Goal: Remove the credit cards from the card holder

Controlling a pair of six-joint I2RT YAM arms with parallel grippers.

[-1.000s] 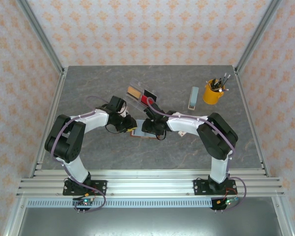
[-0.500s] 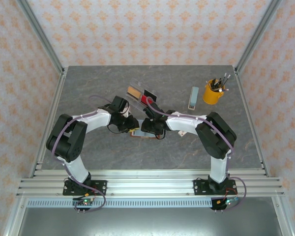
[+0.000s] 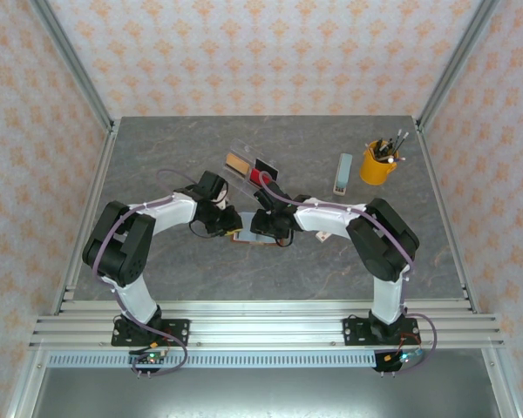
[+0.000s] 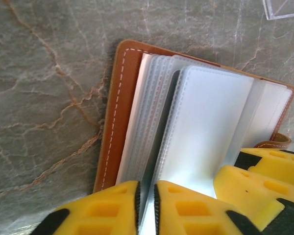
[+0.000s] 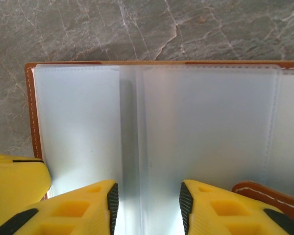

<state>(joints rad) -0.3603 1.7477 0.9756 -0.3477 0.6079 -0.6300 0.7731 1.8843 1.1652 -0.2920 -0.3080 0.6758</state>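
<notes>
The card holder (image 4: 118, 112) is lying open on the grey table (image 4: 44, 73), its clear pocket leaves fanning up. The left gripper (image 4: 146, 205) is pinching nearly together on a leaf's edge, while the right gripper (image 5: 147, 205) is standing apart, straddling the middle fold.

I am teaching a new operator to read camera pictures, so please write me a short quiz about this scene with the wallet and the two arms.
1. True or false: the card holder lies open like a book.
2. Compare the left tool and the right tool. Whose fingers stand wider apart? A) left B) right C) equal
3. What colour is the cup standing far right?

Key: 1 true; 2 B; 3 yellow.
</notes>
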